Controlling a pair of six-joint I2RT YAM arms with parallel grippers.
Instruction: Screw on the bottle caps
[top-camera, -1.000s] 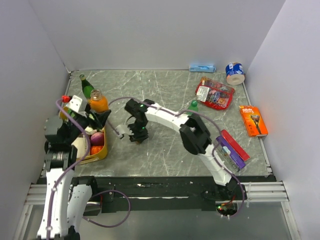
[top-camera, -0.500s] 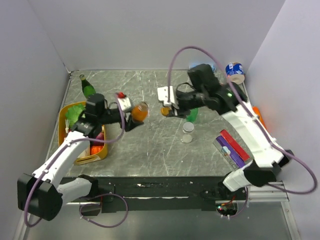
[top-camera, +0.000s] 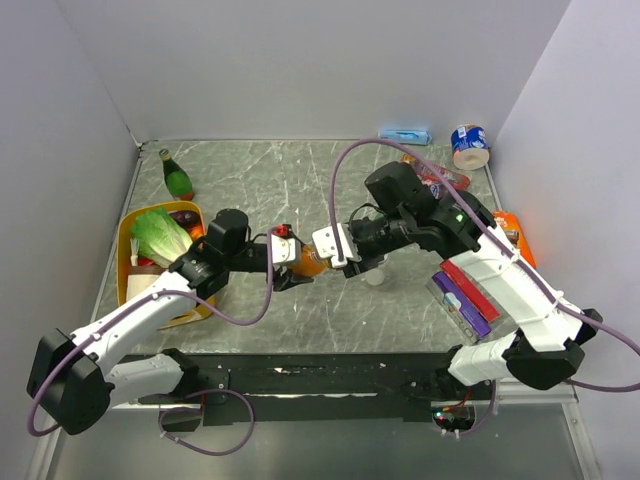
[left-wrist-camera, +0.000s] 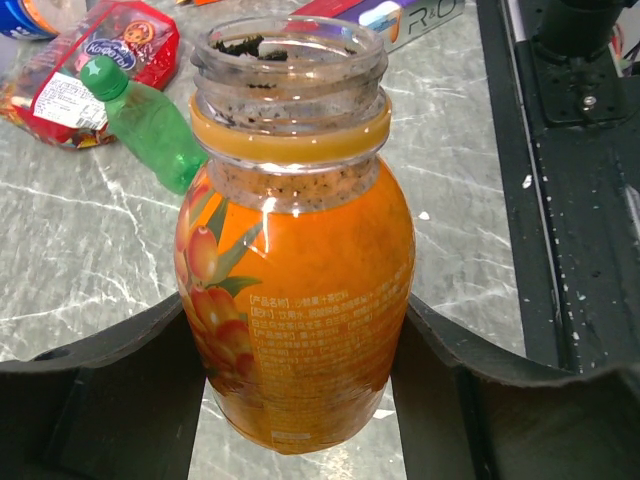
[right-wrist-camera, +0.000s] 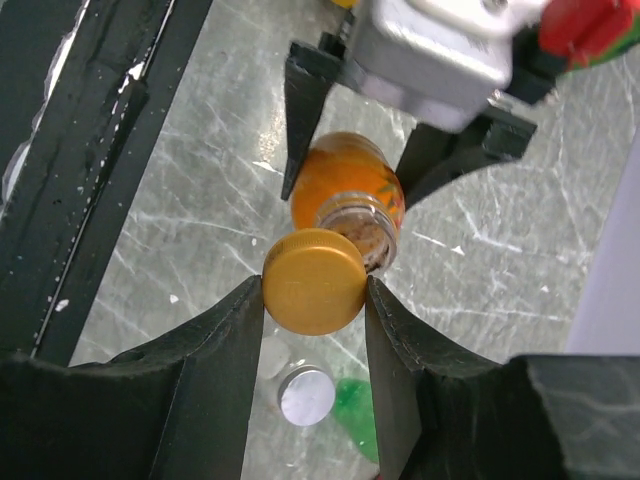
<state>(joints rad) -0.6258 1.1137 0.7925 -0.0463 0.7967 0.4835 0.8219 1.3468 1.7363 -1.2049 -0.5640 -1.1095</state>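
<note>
White-shelled left arm (top-camera: 140, 315) and right arm (top-camera: 510, 280) have bulky black joint housings (top-camera: 395, 190), trail looping purple cables (top-camera: 332, 195), and end in silver-grey wrist blocks (right-wrist-camera: 430, 50) with matte black wedge-shaped fingers (right-wrist-camera: 215, 370).

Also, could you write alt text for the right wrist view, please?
The right end effector pinches a gold cap at the open mouth of the orange bottle, held by the left end effector. A clear bottle and a green bottle show beneath.
</note>
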